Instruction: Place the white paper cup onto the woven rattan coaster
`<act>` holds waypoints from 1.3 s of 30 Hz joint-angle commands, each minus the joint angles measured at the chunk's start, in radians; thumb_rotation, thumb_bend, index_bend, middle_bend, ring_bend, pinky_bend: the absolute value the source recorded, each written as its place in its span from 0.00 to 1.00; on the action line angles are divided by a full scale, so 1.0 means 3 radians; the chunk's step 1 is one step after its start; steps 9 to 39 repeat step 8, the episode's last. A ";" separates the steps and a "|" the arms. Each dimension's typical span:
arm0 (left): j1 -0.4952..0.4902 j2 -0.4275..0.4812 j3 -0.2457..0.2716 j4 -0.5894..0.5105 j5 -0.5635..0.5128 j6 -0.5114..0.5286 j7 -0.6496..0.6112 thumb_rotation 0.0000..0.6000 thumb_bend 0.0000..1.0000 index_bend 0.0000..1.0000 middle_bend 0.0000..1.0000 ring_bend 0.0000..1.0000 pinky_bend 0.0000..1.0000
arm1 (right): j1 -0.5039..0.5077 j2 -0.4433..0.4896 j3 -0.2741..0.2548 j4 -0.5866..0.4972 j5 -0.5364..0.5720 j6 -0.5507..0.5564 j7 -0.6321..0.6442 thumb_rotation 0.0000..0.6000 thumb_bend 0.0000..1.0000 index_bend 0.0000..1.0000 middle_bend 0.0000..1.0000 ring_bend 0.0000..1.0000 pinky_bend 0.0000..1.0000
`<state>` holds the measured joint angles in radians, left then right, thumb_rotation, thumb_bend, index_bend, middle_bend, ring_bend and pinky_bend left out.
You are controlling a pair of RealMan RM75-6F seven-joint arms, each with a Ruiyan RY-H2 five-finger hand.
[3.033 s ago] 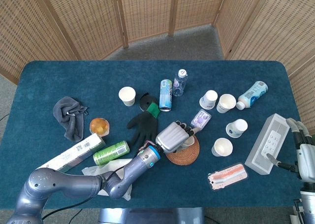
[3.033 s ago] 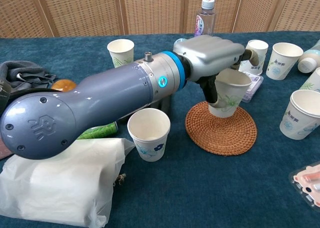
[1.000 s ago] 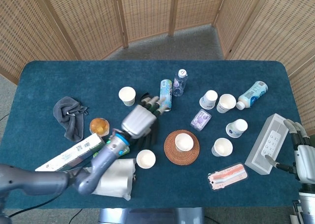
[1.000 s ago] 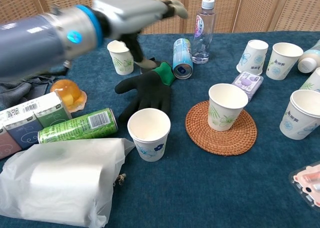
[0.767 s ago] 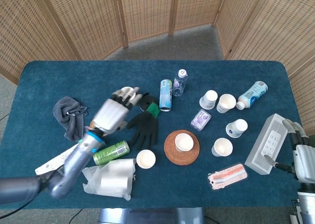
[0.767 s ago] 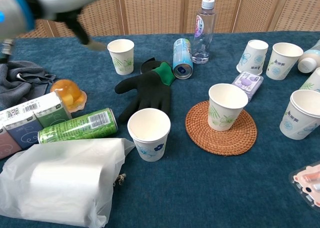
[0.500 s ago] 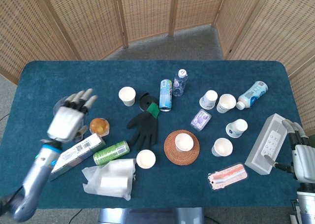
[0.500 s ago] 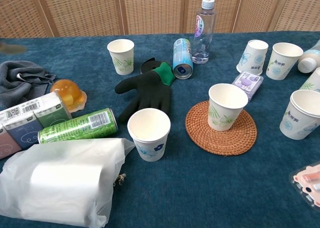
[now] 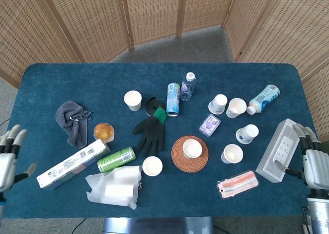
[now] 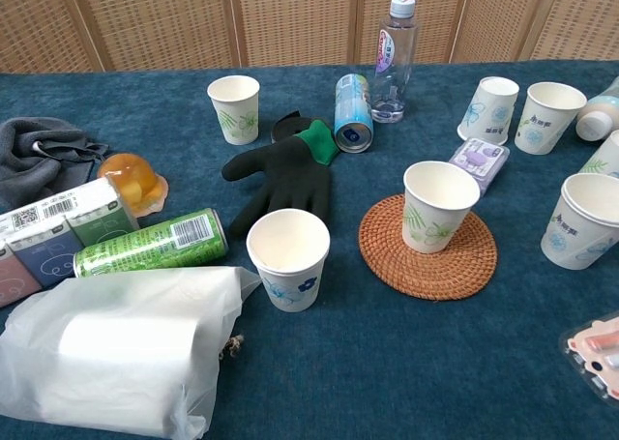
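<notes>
A white paper cup (image 9: 192, 148) (image 10: 438, 206) stands upright on the round woven rattan coaster (image 9: 180, 160) (image 10: 428, 257), a little toward the coaster's back edge. My left hand (image 9: 7, 162) hangs off the table's left edge in the head view, fingers spread and empty, far from the cup. Beside the table's right edge my right hand (image 9: 312, 163) is also open and holds nothing. Neither hand appears in the chest view.
Another paper cup (image 10: 288, 257) stands left of the coaster, near a black glove (image 10: 285, 174), a green can (image 10: 150, 244) and a plastic bag (image 10: 116, 348). Several more cups (image 9: 236, 107) sit at the right, with a white power strip (image 9: 280, 149), bottles (image 9: 187, 86) and a pink packet (image 9: 237, 183).
My left hand let go of the cup on the coaster, then swung away leftward across the table to beyond its left edge. The cup stays upright; the right hand barely moved.
</notes>
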<state>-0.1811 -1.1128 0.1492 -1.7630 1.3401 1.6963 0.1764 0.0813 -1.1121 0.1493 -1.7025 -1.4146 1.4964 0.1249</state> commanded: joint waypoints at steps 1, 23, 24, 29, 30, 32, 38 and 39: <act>0.0110 0.0035 -0.0006 0.0054 0.0077 0.0058 -0.0093 1.00 0.28 0.00 0.00 0.00 0.09 | 0.0022 -0.0032 -0.0003 0.0017 0.0010 -0.0032 -0.0054 1.00 0.15 0.00 0.00 0.00 0.17; 0.0236 0.0122 -0.0066 -0.0006 0.0318 0.0158 -0.0061 1.00 0.28 0.00 0.00 0.00 0.06 | 0.0034 -0.0069 -0.0031 0.0043 -0.0024 -0.0038 -0.0155 1.00 0.15 0.00 0.00 0.00 0.17; 0.0236 0.0122 -0.0066 -0.0006 0.0318 0.0158 -0.0061 1.00 0.28 0.00 0.00 0.00 0.06 | 0.0034 -0.0069 -0.0031 0.0043 -0.0024 -0.0038 -0.0155 1.00 0.15 0.00 0.00 0.00 0.17; 0.0236 0.0122 -0.0066 -0.0006 0.0318 0.0158 -0.0061 1.00 0.28 0.00 0.00 0.00 0.06 | 0.0034 -0.0069 -0.0031 0.0043 -0.0024 -0.0038 -0.0155 1.00 0.15 0.00 0.00 0.00 0.17; 0.0236 0.0122 -0.0066 -0.0006 0.0318 0.0158 -0.0061 1.00 0.28 0.00 0.00 0.00 0.06 | 0.0034 -0.0069 -0.0031 0.0043 -0.0024 -0.0038 -0.0155 1.00 0.15 0.00 0.00 0.00 0.17; 0.0236 0.0122 -0.0066 -0.0006 0.0318 0.0158 -0.0061 1.00 0.28 0.00 0.00 0.00 0.06 | 0.0034 -0.0069 -0.0031 0.0043 -0.0024 -0.0038 -0.0155 1.00 0.15 0.00 0.00 0.00 0.17; 0.0236 0.0122 -0.0066 -0.0006 0.0318 0.0158 -0.0061 1.00 0.28 0.00 0.00 0.00 0.06 | 0.0034 -0.0069 -0.0031 0.0043 -0.0024 -0.0038 -0.0155 1.00 0.15 0.00 0.00 0.00 0.17; 0.0236 0.0122 -0.0066 -0.0006 0.0318 0.0158 -0.0061 1.00 0.28 0.00 0.00 0.00 0.06 | 0.0034 -0.0069 -0.0031 0.0043 -0.0024 -0.0038 -0.0155 1.00 0.15 0.00 0.00 0.00 0.17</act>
